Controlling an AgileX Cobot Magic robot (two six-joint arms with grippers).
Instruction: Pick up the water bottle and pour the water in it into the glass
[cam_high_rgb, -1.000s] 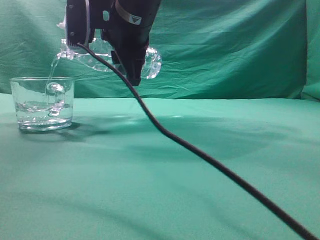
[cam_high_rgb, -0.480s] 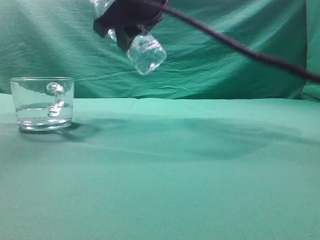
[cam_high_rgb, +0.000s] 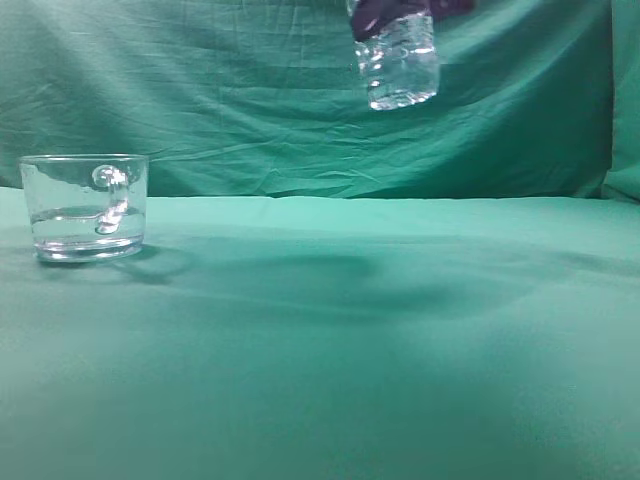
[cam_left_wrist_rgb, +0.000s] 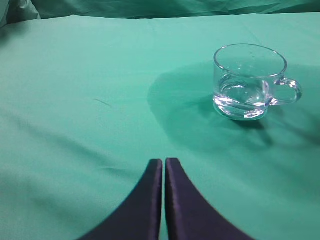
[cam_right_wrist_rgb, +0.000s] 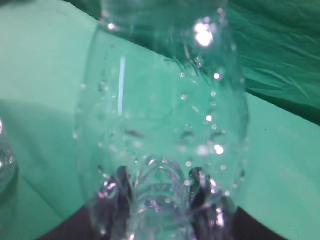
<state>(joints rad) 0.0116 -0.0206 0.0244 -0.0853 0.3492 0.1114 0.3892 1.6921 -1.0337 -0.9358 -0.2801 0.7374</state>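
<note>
The glass (cam_high_rgb: 84, 207) stands on the green cloth at the far left, with clear water (cam_high_rgb: 85, 225) in its lower part. It also shows in the left wrist view (cam_left_wrist_rgb: 250, 81), handle to the right. The water bottle (cam_high_rgb: 398, 60) hangs upright high at the top centre, only its ribbed lower body in view, held by my right gripper (cam_high_rgb: 405, 12), which is mostly out of frame. In the right wrist view the bottle (cam_right_wrist_rgb: 162, 125) fills the frame, wet with droplets, between the dark fingers (cam_right_wrist_rgb: 160, 200). My left gripper (cam_left_wrist_rgb: 163, 170) is shut and empty, low over the cloth, well short of the glass.
Green cloth (cam_high_rgb: 350, 340) covers the table and hangs as a wrinkled backdrop (cam_high_rgb: 250, 90). A soft shadow lies on the cloth below the bottle.
The bottle has swung from lying tipped over the glass, pouring, to upright, and has moved right and up, away from the glass. The black cable has left the view.
</note>
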